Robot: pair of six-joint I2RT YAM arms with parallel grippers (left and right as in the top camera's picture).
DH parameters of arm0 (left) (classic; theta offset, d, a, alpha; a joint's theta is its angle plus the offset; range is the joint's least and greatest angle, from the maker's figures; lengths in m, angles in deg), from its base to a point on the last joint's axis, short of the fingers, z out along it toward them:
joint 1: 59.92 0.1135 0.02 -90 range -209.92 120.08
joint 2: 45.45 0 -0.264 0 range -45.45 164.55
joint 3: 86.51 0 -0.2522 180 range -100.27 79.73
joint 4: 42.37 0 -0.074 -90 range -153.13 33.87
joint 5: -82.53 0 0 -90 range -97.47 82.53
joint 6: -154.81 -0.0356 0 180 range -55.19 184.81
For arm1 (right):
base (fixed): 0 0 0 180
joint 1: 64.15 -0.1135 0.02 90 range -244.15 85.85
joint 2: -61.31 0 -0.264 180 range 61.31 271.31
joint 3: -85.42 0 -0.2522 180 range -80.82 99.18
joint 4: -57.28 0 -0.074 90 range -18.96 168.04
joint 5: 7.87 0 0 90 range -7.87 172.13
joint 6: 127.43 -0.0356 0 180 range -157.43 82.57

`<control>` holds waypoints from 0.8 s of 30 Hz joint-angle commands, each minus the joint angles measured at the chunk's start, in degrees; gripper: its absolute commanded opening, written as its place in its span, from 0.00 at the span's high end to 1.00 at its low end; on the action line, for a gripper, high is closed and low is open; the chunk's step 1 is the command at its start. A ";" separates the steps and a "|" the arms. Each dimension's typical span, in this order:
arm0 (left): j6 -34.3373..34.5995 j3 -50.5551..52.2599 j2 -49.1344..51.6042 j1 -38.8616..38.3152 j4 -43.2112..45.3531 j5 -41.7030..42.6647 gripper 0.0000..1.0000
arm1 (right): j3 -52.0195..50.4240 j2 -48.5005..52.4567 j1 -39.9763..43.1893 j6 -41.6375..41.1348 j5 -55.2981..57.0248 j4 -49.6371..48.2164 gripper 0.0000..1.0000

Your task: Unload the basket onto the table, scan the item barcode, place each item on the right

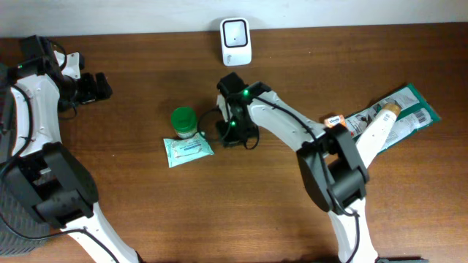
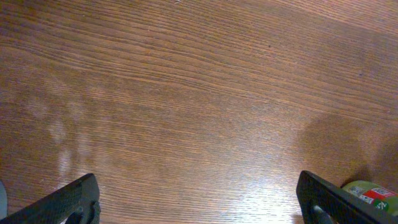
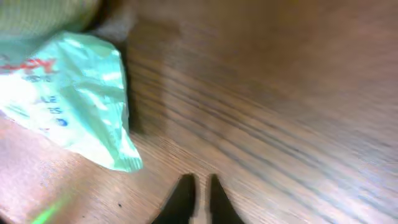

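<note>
The pale green soft-plastic wipes packet [image 1: 189, 148] lies flat on the brown wooden counter [image 1: 146, 212], directly in front of a small jar with a green screw lid [image 1: 183, 120]; whether the two touch cannot be told. The right claw [image 3: 198, 182] is low over the counter just beside the packet's right-hand edge, apart from it. Its two dark fingers [image 3: 182, 194] are clenched almost together, with only a thin slit between them and nothing in it, and they grasp nothing. In the right wrist view the packet's crinkled corner sits to the left of the fingers, with bare wood between.

A white, rounded barcode scanner [image 1: 235, 41] stands at the far edge of the counter, well apart from the packet and the jar.

The left claw [image 2: 196, 182] is at the far left, released wide over bare wood and empty. A sliver of green shows past one finger, too little to identify.

A green-and-white printed pouch [image 1: 409, 109] and a small orange-and-white box [image 1: 335, 120] lie at the right end, partly behind the right arm
</note>
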 commanded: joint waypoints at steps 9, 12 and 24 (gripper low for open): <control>-0.11 -0.57 0.31 0.83 0.04 -0.44 0.01 | -0.31 4.13 -7.72 -5.73 4.04 -11.52 0.14; -0.09 -0.57 0.31 0.76 0.04 -0.44 0.01 | -0.31 8.11 -7.63 -6.91 5.14 -12.24 0.41; -0.09 -0.57 0.31 0.83 0.04 -0.44 0.01 | 0.26 0.59 0.46 -3.45 5.18 -0.57 0.96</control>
